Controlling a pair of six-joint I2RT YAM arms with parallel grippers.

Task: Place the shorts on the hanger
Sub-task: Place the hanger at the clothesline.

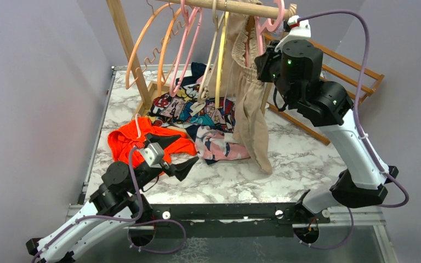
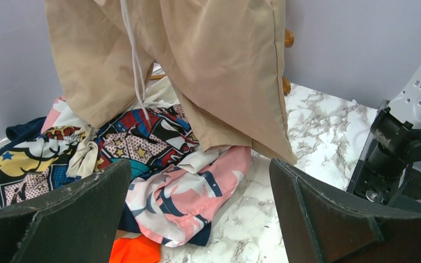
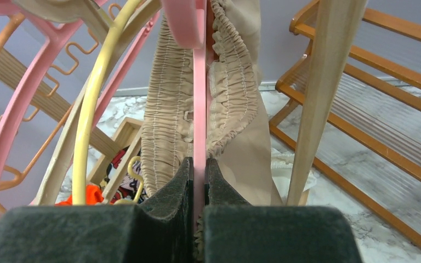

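Observation:
The beige shorts (image 1: 250,112) hang by their gathered waistband from the pink hanger (image 1: 267,26), whose hook is at the wooden rail (image 1: 235,7). My right gripper (image 1: 264,61) is up at the rail, shut on the hanger. In the right wrist view the pink hanger arm (image 3: 199,104) runs between my shut right gripper (image 3: 199,167), with the waistband (image 3: 170,115) on both sides. My left gripper (image 1: 185,166) is open and empty, well above the table by the cloth pile. In the left wrist view the shorts' legs (image 2: 219,71) and drawstring (image 2: 134,66) hang ahead of it (image 2: 200,175).
Orange hangers (image 1: 142,46), another pink hanger (image 1: 185,49) and a yellow hanger (image 1: 222,52) hang on the rail. A comic-print cloth (image 1: 197,112), an orange garment (image 1: 127,137) and a pink patterned cloth (image 1: 222,147) lie on the marble table. A wooden rack (image 1: 356,76) stands at the right.

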